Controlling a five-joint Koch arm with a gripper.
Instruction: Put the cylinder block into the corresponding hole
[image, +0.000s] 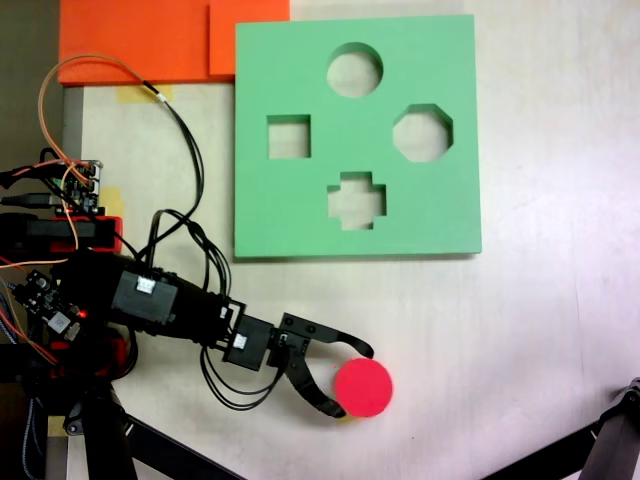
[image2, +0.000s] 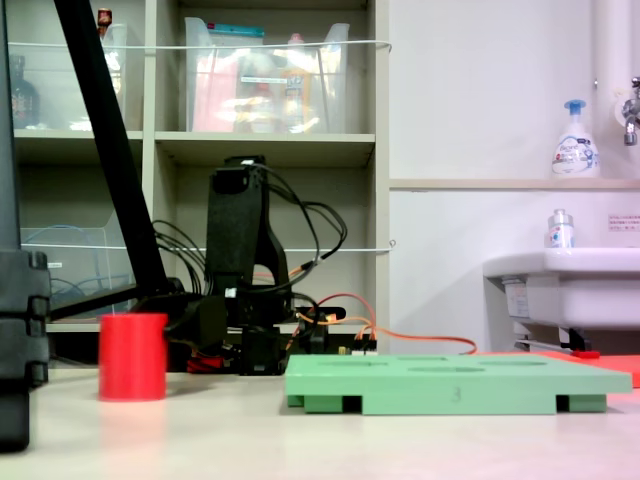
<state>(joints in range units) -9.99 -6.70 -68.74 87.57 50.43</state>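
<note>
— Pale bench (image: 540, 330), shelves (image2: 270, 150) and a sink (image2: 570, 285) behind it. Where's the block?

— The red block (image: 363, 388) stands upright on the bench near the lower edge of the top-down fixed view, well apart from the green board (image: 300, 215). The end effector (image: 352, 381) is spread wide at its left side: one finger curves over the top edge, the other reaches under, both close to or touching the foam. It grips nothing yet.

— So which step is this?

— The approach to the grasp, I'd judge. Next it needs to close squarely on the block, lift, and carry it across the board to the round hole (image: 354, 70), at the far edge, past the cross and the octagon (image: 423, 133).

— Risks?

— The foam may tip if the fingers close off-centre.
</note>
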